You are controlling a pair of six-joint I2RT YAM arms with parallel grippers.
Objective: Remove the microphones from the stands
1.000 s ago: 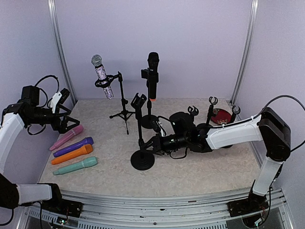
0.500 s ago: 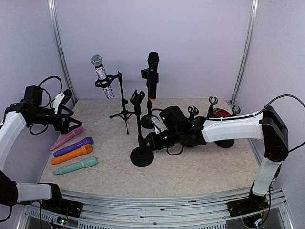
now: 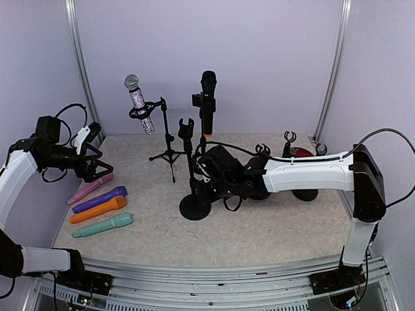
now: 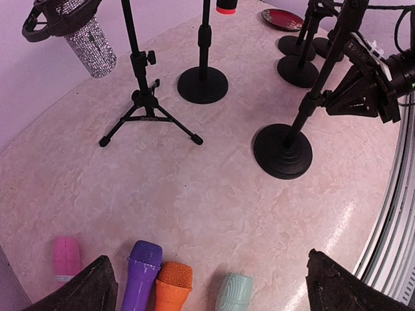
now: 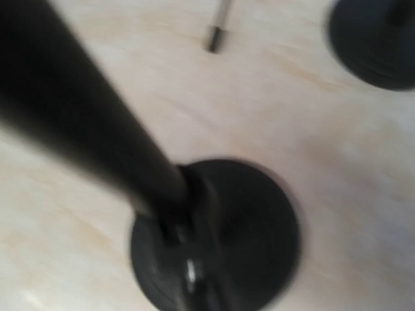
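Microphone locations: a glitter-cased microphone [image 3: 139, 105] sits tilted in the ring clip of a tripod stand [image 3: 166, 139], and a black microphone with an orange band [image 3: 208, 97] stands upright in a round-base stand [image 4: 202, 84] near the back of the table [image 3: 272, 227]. Neither is touched by an arm.

Four more microphones lie side by side at the left of the table: pink [image 3: 91, 186], purple [image 3: 99, 199], orange [image 3: 97, 210] and teal [image 3: 102, 225].

The right end effector [image 4: 332, 103] is low against the pole of an empty round-base stand [image 3: 194, 208] in front of the other two stands. The right wrist view is blurred and filled by that pole and base, but the jaws are most likely clamped on it.

The left end effector [image 3: 97, 170] hovers above the pink microphone. Its fingers [image 4: 97, 285] are spread wide with nothing between them.
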